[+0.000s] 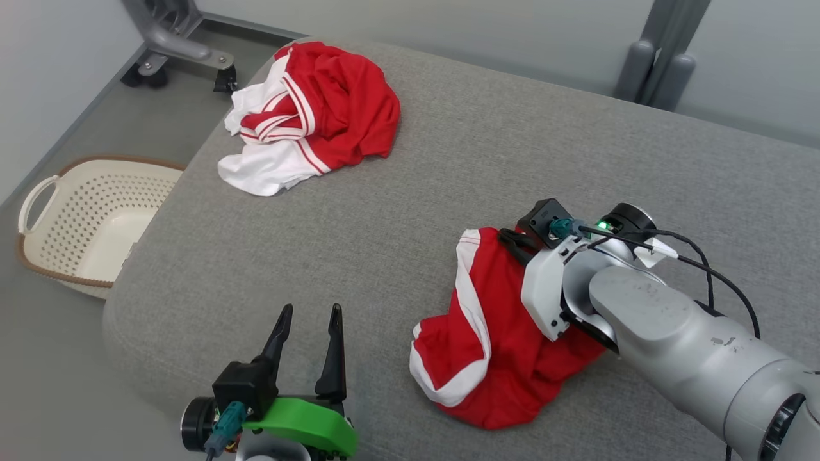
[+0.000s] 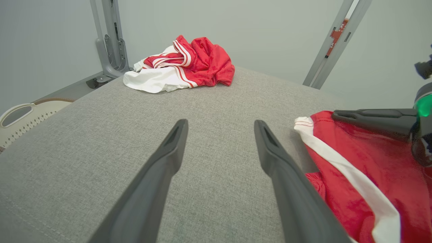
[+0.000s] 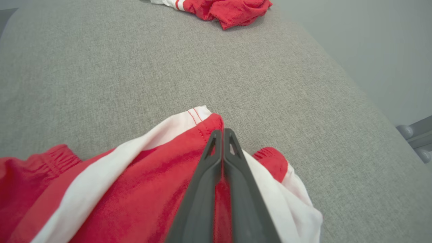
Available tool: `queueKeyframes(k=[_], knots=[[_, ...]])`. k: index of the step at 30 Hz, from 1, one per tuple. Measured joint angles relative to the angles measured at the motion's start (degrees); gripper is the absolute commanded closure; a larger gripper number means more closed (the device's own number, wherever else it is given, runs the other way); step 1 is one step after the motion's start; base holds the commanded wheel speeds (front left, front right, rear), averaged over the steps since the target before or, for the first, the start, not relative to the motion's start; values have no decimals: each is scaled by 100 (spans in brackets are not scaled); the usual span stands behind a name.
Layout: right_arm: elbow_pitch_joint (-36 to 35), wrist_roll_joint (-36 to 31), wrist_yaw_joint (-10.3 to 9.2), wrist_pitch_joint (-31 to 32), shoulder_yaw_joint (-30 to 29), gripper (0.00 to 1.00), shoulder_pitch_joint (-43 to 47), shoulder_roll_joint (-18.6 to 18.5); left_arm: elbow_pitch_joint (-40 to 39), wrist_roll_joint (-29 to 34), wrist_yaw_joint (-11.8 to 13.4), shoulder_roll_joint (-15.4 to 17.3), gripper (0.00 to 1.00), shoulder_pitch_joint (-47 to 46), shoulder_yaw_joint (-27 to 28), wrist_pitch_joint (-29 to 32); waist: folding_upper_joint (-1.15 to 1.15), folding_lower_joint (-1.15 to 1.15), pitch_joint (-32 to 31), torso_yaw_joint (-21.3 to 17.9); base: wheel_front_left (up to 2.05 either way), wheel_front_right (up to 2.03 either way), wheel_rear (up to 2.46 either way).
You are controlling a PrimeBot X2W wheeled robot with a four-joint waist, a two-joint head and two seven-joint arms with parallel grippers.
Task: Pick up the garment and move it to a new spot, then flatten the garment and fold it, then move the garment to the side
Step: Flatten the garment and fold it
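Surface: table with a grey woven fabric top, rounded padded corners, no wrinkles visible in the cover.

Room: pale grey wall behind. Grey floor to the left of the table. A grey metal frame leg on castors stands off the far left corner, and grey uprights stand behind the far right edge. A cream perforated basket with a brown rim sits on the floor just beside the table's left edge.

Garment: red with white stripes, crumpled, lying on the near right part of the table. Its elastic waistband is bunched at the near left in the right wrist view.

Right hand: fingers together, clamped on the garment's red cloth at its far corner, next to the white stripe; red fabric shows between the fingers in the right wrist view.

Left hand: fingers apart, nothing between them, over bare table near the front edge, to the left of the garment and not touching it.

Second garment: a red and white heap at the far left corner of the table, well apart from both hands.
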Motion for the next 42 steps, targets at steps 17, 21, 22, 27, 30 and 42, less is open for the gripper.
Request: queueKeyframes(k=[17,21,22,27,30,42], knots=[[-1105,152,-1,-671,-1967,100,701,-1215,-14,158,27,0,0,174,315,0,0,0,-252,-1100,0,0,0],[-1761,-390,-1,-670,-3452,100,2003,-1288,-40,248,18,0,0,249,409,0,0,0,-308,-1329,0,0,0],[-1928,-593,-1,-671,-3842,100,2360,-1232,-43,265,15,0,0,251,422,0,1,0,-317,-1386,0,0,0],[-2591,-1608,-1,-670,-5415,100,3905,-603,-58,323,-16,0,0,254,482,0,0,0,-325,-1616,0,0,0],[-2841,-2051,-1,-671,-6056,100,4430,-216,-51,342,-40,0,0,253,503,0,0,0,-309,-1731,0,0,0],[-2754,-2604,-1,-671,-6820,92,4968,631,44,374,-93,-1,0,248,545,0,0,0,-385,-1926,0,0,0]])
